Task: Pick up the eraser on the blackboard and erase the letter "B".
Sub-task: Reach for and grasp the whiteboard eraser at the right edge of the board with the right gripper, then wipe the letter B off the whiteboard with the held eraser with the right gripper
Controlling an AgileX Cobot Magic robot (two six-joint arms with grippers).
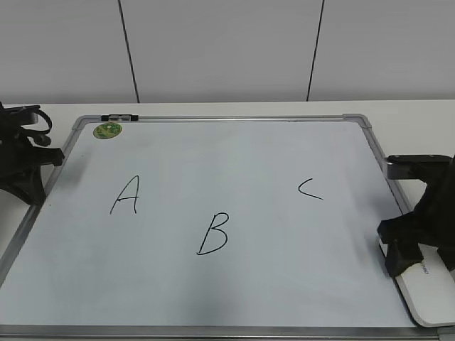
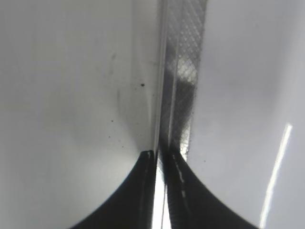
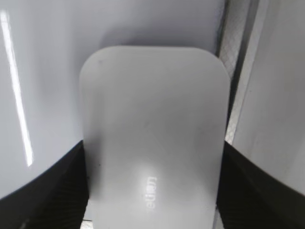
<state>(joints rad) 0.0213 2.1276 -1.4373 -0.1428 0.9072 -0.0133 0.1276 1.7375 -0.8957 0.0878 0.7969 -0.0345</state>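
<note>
White and smooth, the eraser point(image 3: 152, 138) fills the right wrist view, lying at the blackboard's point(image 1: 213, 163) lower right corner with the right gripper point(image 3: 153, 191) straddling it, jaws spread along both its long sides. On the blackboard, the letter "B" point(image 1: 213, 234) sits intact below and between "A" point(image 1: 126, 195) and "C" point(image 1: 310, 188). Beside the blackboard's left frame, the left gripper point(image 2: 157, 155) has its jaws pressed together

The left arm sits low at the left edge, its gripper point(image 2: 157, 155) pointing down with the two fingers pressed together. The right arm reaches down at the right edge, its gripper point(image 3: 152, 191) spread wide, one dark finger point(image 3: 52, 191) on each side.
</note>
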